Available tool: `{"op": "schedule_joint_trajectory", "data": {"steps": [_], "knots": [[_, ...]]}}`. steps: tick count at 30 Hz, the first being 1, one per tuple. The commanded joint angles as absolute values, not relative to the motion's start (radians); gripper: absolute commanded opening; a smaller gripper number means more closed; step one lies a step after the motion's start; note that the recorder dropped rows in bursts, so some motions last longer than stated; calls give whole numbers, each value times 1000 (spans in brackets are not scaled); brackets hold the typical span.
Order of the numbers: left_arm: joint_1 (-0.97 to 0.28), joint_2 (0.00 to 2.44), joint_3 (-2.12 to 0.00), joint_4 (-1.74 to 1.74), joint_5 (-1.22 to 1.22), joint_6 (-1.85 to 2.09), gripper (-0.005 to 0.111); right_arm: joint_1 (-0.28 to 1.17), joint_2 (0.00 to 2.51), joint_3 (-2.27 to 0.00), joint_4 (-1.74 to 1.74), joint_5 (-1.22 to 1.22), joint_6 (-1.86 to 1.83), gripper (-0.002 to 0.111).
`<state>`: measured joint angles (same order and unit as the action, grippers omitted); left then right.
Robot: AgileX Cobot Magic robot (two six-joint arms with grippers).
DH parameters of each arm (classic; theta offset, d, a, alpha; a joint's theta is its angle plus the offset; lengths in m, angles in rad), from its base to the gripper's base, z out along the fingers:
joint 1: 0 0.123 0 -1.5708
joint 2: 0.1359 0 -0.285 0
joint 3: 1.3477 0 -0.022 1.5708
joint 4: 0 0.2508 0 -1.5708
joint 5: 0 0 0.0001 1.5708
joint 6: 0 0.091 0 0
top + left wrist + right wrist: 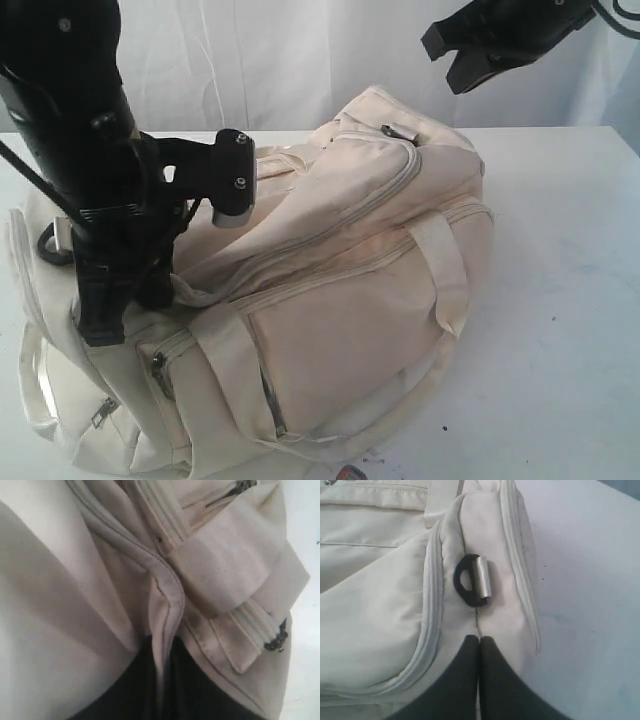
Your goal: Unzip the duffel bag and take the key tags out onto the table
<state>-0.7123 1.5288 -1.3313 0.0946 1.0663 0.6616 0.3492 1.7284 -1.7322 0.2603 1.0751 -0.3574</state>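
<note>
- Cream fabric duffel bag (340, 300) lies on the white tabletop (560, 300), filling the lower left and centre of the exterior view.
- Left claw (162, 650), at that frame's left, pinches a raised fold of the bag's fabric between its dark fingers; only its wrist view shows the grip.
- Right claw (479, 642) hangs at upper right, fingers pressed together and empty. Its wrist view shows the black strap ring (465, 580) on the bag's end up close.

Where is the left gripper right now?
The black left gripper is on the exterior view's left, pinching a raised seam fold of the cream-white fabric duffel bag.
</note>
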Motion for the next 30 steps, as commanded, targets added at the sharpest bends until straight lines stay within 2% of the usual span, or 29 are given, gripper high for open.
{"op": "schedule_joint_trajectory", "data": {"steps": [1,3,4,5,7,10,11,12,14,16,17,18,19,20,23,28,30], "knots": [[-710,1501,-1347,6,1098,643,25,349,1726,-1736,273,1040,-365,0],[-710,1485,-1381,-22,1095,643,40,349,1726,-1736,268,1031,-365,0],[-710,1463,-1421,-22,1092,650,54,349,1726,-1736,268,1020,-365,0],[-710,1450,-1441,-18,1086,650,59,349,1726,-1736,268,1018,-365,0],[-710,1427,-1465,32,1047,628,63,349,1726,-1736,268,1016,-365,0],[-708,1401,-1465,215,918,537,63,349,1726,-1736,263,1018,-365,0],[-676,1407,-1465,323,800,452,63,349,1726,-1736,257,1021,-365,0],[-654,1415,-1465,350,745,419,62,349,1726,-1736,257,1021,-365,0],[-575,1464,-1465,353,580,375,49,349,1726,-1736,257,1030,-365,0],[-493,1549,-1484,324,485,375,30,349,1726,-1736,253,1049,-365,0],[-431,1619,-1529,270,483,387,15,349,1726,-1736,249,1055,-365,0],[-400,1655,-1561,204,508,430,6,349,1726,-1735,247,1056,-365,0],[-347,1722,-1644,-6,577,580,0,349,1726,-1733,239,1056,-365,0],[-298,1788,-1721,-236,658,768,0,349,1726,-1732,235,1058,-365,0],[-228,1889,-1865,-647,844,982,0,349,1726,-1732,233,1072,-363,0],[-162,2054,-2036,-954,940,983,0,349,1726,-1732,233,1099,-363,0],[-162,2113,-2063,-1006,956,963,6,349,1726,-1732,233,1103,-359,0]]}}
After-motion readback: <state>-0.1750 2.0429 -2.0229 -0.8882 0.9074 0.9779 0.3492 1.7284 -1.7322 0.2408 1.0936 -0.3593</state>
